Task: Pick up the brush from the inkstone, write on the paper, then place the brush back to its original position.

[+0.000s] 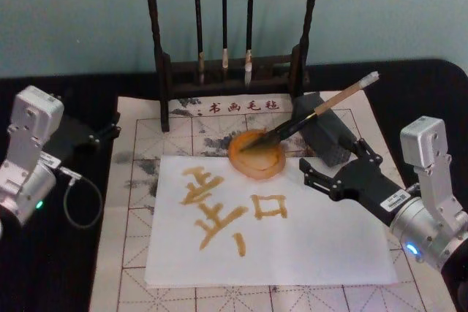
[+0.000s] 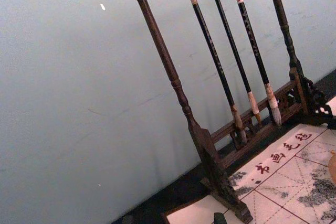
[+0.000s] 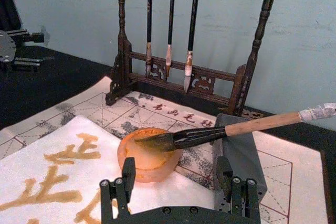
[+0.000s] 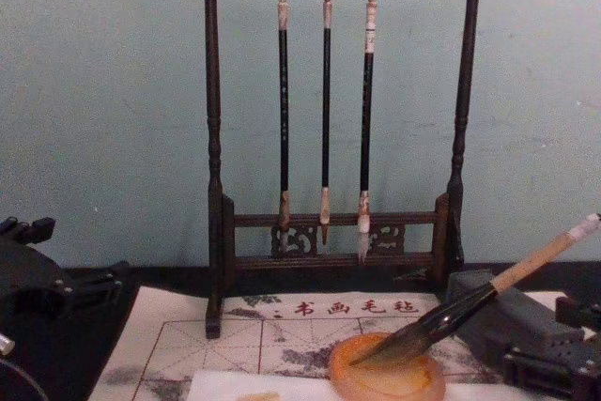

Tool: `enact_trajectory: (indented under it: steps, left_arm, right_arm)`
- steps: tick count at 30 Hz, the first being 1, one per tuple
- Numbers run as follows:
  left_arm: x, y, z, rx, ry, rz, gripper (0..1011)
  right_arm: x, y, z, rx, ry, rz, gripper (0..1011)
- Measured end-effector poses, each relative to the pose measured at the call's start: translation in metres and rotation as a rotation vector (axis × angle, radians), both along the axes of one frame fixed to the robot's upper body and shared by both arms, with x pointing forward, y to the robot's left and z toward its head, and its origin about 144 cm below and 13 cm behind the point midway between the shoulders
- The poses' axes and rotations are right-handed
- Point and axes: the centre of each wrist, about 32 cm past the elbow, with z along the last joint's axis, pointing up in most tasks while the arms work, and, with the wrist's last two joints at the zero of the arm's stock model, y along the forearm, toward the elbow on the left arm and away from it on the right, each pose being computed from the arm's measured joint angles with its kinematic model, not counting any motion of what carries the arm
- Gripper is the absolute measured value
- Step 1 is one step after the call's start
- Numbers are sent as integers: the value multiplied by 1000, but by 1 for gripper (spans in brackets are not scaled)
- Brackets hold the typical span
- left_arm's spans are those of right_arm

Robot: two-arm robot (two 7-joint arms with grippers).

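Observation:
The brush point(image 1: 322, 109) lies slanted, its dark bristles in the round orange inkstone point(image 1: 257, 157) and its tan handle propped on a grey block point(image 1: 327, 137). The white paper point(image 1: 307, 246) in front of the inkstone carries brownish-gold written strokes. My right gripper point(image 1: 330, 162) hovers open just right of the inkstone, holding nothing. In the right wrist view its fingers point(image 3: 126, 174) stand on the near side of the inkstone point(image 3: 149, 153) and the block, below the brush point(image 3: 210, 134). My left gripper point(image 1: 102, 133) is parked at the mat's left edge, open and apart from everything.
A dark wooden rack point(image 1: 230, 71) with three thin hanging brushes stands at the back of the gridded felt mat point(image 1: 131, 202). A cable loop point(image 1: 80, 202) hangs from my left arm over the black table. The wall is close behind the rack.

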Motion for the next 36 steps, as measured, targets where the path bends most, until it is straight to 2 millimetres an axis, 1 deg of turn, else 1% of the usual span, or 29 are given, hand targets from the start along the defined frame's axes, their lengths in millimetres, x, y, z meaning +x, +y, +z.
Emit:
enact_trajectory:
  steps: [36]
  left_arm:
    - [0,0,0,0,0,0,1001]
  right_arm:
    - [0,0,0,1,-2,-1,1000]
